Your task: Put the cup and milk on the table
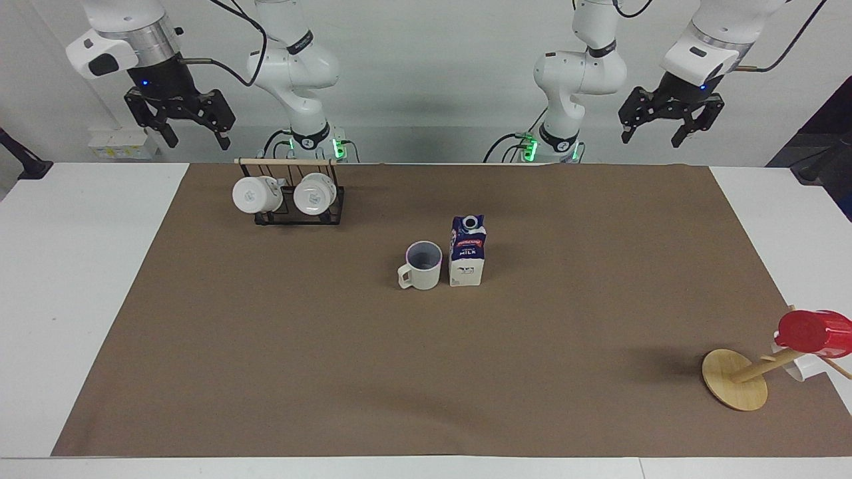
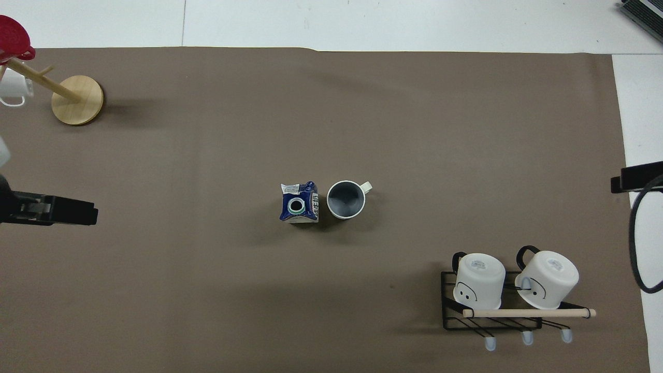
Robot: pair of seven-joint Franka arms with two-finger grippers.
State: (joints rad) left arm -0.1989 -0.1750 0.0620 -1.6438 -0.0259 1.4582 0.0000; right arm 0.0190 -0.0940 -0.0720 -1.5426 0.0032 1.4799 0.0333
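At mid-table, the cup (image 1: 423, 265) and the milk (image 1: 467, 251) stand upright just beside each other on the table (image 1: 86, 266), the milk toward the left arm's end. Left gripper (image 1: 669, 126) hangs high, jaws spread, holding nothing. Right gripper (image 1: 180, 122) waits aloft, jaws equally apart and empty.

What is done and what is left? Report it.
Done: the matte cream mug and the blue-topped gable milk carton stand upright side by side on the brown-sheeted white table. In hand: nothing; the left pincer and right pincer hang open and empty, raised at the robots' edge of the table. Left: apparently nothing.
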